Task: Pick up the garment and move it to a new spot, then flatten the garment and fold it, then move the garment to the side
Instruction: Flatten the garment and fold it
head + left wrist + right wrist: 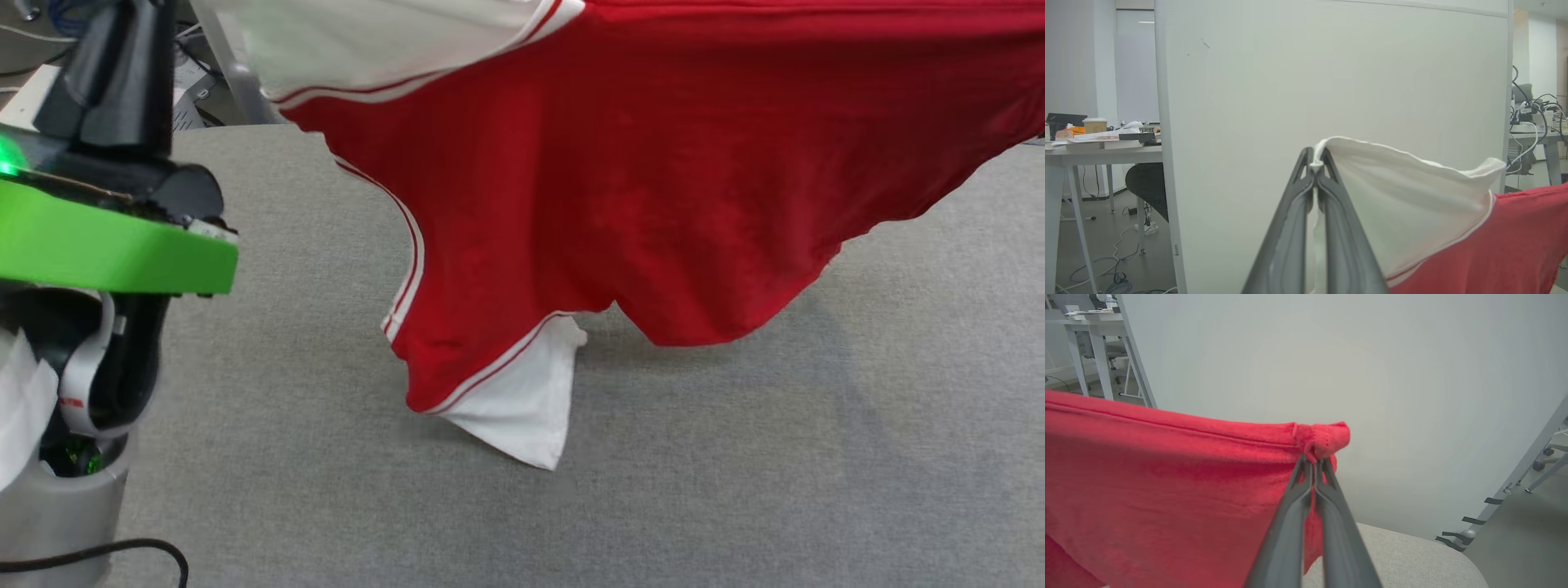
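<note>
Nearby, left gripper [1315, 160]: fingers pressed together, pinching the hem of a white sleeve [1404, 196] at their tips.
Right gripper [1314, 460]: fingers pressed together too, nipping a bunched red edge of the garment [1167, 477].
Green casing [106, 245]: on the left arm, at 9 o'clock in the head view.
Garment body: held up off the table and stretched between the two grippers, its red cloth spreading from 12 toward 3 o'clock in the head view.
Lower sleeve [522, 408]: white with red-and-white trim, dangling at 6 o'clock; whether its tip touches the table I cannot tell.
Table [735, 474]: grey fabric-covered top beneath the garment, with its shadow at 4 o'clock.
Partition [1331, 69]: pale panel behind the garment, at 12 o'clock in both wrist views.
Desk [1102, 153]: at 9 o'clock in the left wrist view, beyond the panel, with a paper cup [1095, 125] on it.
</note>
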